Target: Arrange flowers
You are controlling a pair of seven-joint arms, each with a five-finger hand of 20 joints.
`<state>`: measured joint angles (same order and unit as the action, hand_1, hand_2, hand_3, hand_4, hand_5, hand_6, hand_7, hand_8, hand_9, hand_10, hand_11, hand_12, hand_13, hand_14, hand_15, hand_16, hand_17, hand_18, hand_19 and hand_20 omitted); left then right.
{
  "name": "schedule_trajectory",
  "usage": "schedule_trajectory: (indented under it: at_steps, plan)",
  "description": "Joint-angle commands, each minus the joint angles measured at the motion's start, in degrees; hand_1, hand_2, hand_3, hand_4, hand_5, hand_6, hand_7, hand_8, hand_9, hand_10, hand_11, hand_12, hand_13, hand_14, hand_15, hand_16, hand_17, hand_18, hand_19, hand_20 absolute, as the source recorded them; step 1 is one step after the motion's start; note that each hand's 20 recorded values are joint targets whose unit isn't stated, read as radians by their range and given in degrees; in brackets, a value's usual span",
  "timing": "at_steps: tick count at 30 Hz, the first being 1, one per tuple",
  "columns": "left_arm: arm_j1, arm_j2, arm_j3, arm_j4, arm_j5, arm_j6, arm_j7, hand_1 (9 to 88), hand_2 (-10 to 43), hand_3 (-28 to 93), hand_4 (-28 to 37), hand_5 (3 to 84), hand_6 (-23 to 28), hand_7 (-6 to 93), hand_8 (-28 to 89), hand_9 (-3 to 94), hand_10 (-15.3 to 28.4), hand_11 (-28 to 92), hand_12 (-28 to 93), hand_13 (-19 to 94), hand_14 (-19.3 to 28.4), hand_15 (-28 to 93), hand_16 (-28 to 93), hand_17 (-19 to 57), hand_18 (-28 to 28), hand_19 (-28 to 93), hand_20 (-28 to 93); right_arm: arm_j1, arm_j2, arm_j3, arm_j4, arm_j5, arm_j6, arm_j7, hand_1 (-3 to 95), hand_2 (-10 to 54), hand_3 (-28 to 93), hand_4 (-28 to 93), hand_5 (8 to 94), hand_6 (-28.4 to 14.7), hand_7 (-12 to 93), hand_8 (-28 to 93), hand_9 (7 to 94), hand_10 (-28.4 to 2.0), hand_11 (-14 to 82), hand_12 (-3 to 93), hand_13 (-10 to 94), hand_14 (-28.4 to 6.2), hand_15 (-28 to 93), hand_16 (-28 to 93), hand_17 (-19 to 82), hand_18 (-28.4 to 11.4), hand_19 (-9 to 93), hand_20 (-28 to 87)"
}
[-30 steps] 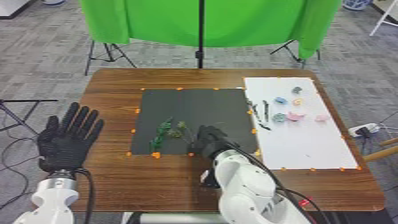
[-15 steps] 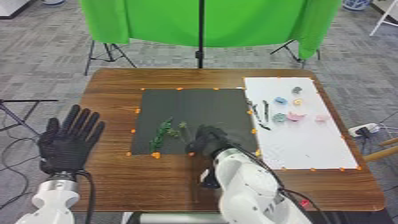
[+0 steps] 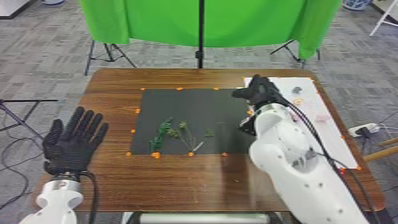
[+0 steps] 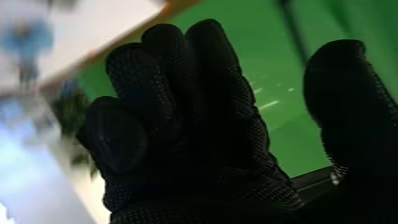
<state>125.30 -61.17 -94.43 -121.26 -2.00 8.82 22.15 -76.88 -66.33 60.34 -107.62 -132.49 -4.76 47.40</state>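
Green stems [image 3: 163,134] lie on the black mat [image 3: 182,107]; left hand [image 3: 71,152] and right hand [image 3: 260,95] have fingers open, probably between placements, with a dark twig [image 3: 322,118] to fetch next.

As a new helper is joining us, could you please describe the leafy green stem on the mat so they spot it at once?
On the brown wooden table, find the black mat beside the white sheet. The leafy green stem lies in the mat's near left part, fuller and farther left than the thin sprigs.
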Motion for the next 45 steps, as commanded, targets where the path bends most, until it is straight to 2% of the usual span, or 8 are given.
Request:
schedule_trajectory:
  at_steps: [1, 14, 21, 25, 28, 35, 38, 45]
  plan:
    - [-1.26, -0.63, 1.68, -0.05, -1.25, 1.86, 0.42, 26.5, 16.0, 76, -28.3, 45.3, 9.9, 10.0, -9, 39.4, 15.0, 18, 9, 29, 15.3, 31, -6, -7.8, 13.3, 33, 13, 4.09, 3.03, -1.56, 6.62, -4.86, -4.17, -2.95, 28.3, -8.1, 74, -21, 68.5, -10.0, 17, -10, 67.0, -24.1, 21.2, 17.2, 60, -20.8, 71, 22, 42, -27.9, 93, 66]
    - [-1.78, -0.96, 2.14, -0.15, -4.43, 6.37, 0.69, 26.5, 17.0, 76, -28.3, 47.2, 10.5, 11.2, -9, 41.1, 15.5, 20, 9, 30, 15.5, 34, -8, -7.6, 13.3, 35, 13, 2.84, 2.93, -2.35, 10.75, -7.15, -12.77, -3.49, 29.2, -9.5, 75, -22, 55.6, -9.7, 14, -10, 49.6, -28.3, 8.2, 12.4, 48, -24.3, 65, 17, 38, -28.4, 93, 66]
    - [-2.75, -0.65, 2.75, -0.53, 1.6, 13.13, -0.72, 26.5, 17.4, 77, -28.3, 48.3, 11.0, 12.1, -9, 41.6, 16.0, 21, 9, 30, 16.0, 35, -8, -7.3, 13.2, 35, 12, 2.01, 3.92, -2.84, 12.22, -7.16, -14.43, -2.82, 28.7, -9.5, 76, -24, 49.4, -8.4, 17, -11, 37.4, -28.4, 6.0, 11.9, 39, -27.0, 66, 14, 36, -28.4, 93, 65]
    - [-2.53, -0.37, 2.73, 0.59, 6.39, 8.32, -2.39, 26.5, 17.4, 77, -28.3, 47.5, 11.1, 11.4, -10, 40.9, 16.2, 21, 8, 29, 16.6, 35, -9, -7.4, 13.5, 35, 12, 1.4, 4.25, -3.18, 13.26, -8.95, -16.48, -5.16, 30.7, -9.5, 76, -24, 48.8, -7.3, 18, -12, 36.2, -28.4, 6.6, 12.2, 37, -27.3, 67, 14, 35, -28.4, 93, 64]
    - [-2.79, 0.17, 4.2, 0.61, 8.3, 8.43, 0.94, 26.4, 17.4, 76, -28.3, 46.8, 10.6, 10.4, -10, 40.6, 16.2, 19, 7, 28, 16.6, 34, -9, -7.6, 13.7, 36, 12, 0.46, 3.8, -3.32, 13.99, -8.54, -18.01, -5.87, 34.7, -9.5, 79, -25, 48.5, -5.4, 21, -13, 40.8, -28.4, 9.5, 12.8, 39, -26.0, 69, 14, 35, -28.4, 93, 62]
    - [-4.84, 0.57, 6.02, -0.08, 5.84, 13.29, 6.34, 27.0, 17.9, 77, -28.3, 49.9, 10.5, 11.3, -10, 44.2, 15.8, 21, 7, 32, 16.1, 36, -9, -6.4, 14.2, 38, 12, -2.68, 2.74, -1.2, 17.32, -11.51, -15.01, -19.09, 45.6, -9.5, 85, -28, 54.8, -6.2, 32, -17, 57.6, -19.1, 28.4, 16.0, 49, -18.5, 75, 20, 36, -25.2, 93, 62]
    - [-5.39, 0.69, 7.22, -0.83, 3.93, 18.53, 8.87, 27.2, 18.1, 78, -28.3, 51.5, 10.7, 12.3, -10, 45.8, 15.8, 22, 7, 33, 16.3, 37, -9, -6.2, 14.2, 38, 13, -3.65, 3.22, -0.85, 17.74, -13.99, -14.57, -23.11, 51.5, -9.5, 81, -28, 59.6, -3.7, 36, -11, 63.5, -15.7, 28.0, 18.6, 53, -15.6, 72, 32, 35, -24.1, 93, 60]
    - [-2.4, 0.39, 5.1, -1.56, 0.89, 17.9, 9.34, 27.4, 17.9, 78, -28.3, 52.8, 10.7, 12.8, -11, 47.7, 15.7, 23, 7, 35, 16.3, 39, -10, -6.1, 14.2, 39, 13, -5.68, 3.1, -0.44, 19.18, -14.82, -8.84, -23.58, 62.1, -9.5, 73, -28, 81.0, 0.9, 30, -2, 85.1, -10.5, 7.7, 35.6, 63, -11.5, 67, 43, 34, -23.2, 93, 54]
